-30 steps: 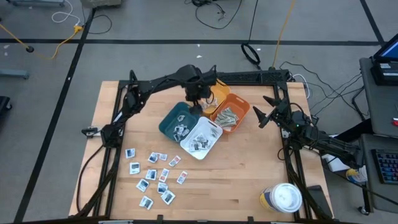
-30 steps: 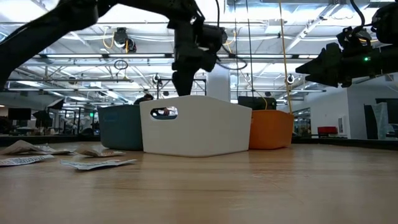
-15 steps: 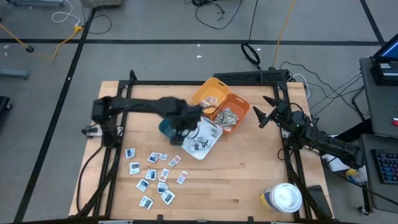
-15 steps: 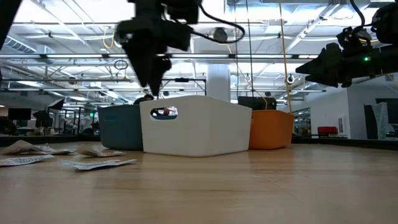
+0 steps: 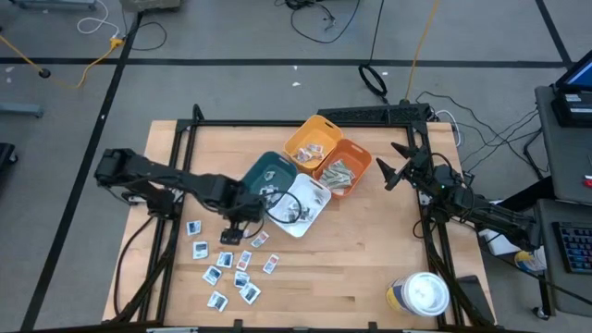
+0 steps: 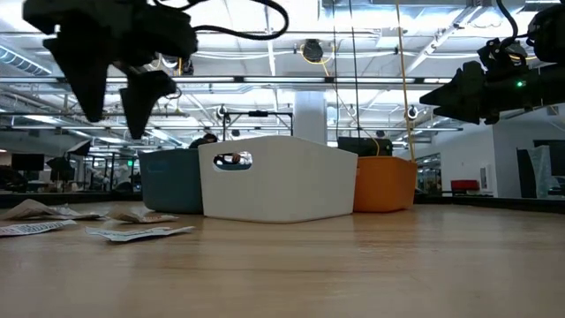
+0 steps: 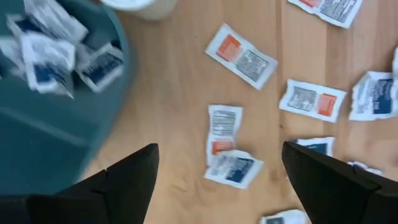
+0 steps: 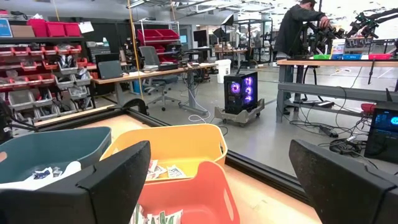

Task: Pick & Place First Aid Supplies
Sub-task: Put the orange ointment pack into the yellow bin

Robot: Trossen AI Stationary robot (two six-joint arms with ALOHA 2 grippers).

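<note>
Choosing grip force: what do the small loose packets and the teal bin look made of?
Small white packets: thin paper or foil-lined film, probably; they lie flat, printed, with crinkled edges. Teal bin: moulded plastic, seemingly; smooth matte wall, rounded rim.

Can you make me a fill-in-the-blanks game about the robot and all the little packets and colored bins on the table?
1. The left gripper hovers with its fingers ____ beside the teal plastic bin.
2. The loose small white square packets lie on the wooden ____.
3. The long grey-green wrapped strips lie in the ____ plastic bin.
4. The right gripper waits open at the table's ____ edge.

Missing words: open; table; orange; right
</note>
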